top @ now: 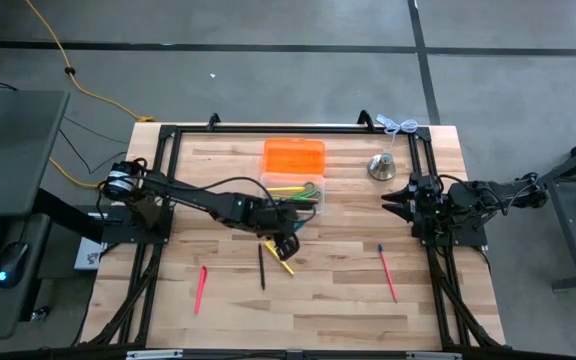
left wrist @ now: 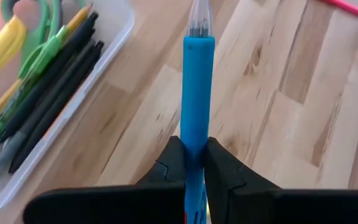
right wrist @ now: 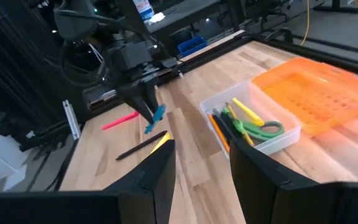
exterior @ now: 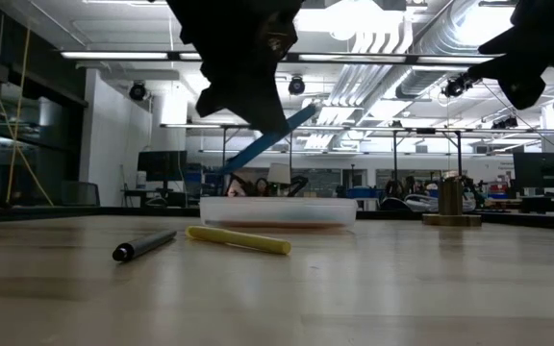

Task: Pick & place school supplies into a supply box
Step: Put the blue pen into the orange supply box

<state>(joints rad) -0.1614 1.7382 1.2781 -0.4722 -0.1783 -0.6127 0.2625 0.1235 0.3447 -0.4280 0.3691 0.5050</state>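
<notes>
Left gripper (left wrist: 194,163) clamped on blue pen (left wrist: 198,93), lifted off table – box (top: 308,208) sits just beside it, up-table, pens inside lying along its long axis. Pen needs turning to match. Right gripper (right wrist: 201,163) parked at table's right edge, jaws apart, empty.

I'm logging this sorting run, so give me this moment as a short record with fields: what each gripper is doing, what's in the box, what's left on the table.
left gripper: shut on a blue pen, lifted above the wooden table, beside the box
right gripper: open, empty, waiting at the table's right edge
clear plastic supply box: holds green-handled scissors, yellow and black pens
left on table: yellow marker, black pen, pink pen, red pen
also present: orange plastic lid, silver bell
</notes>
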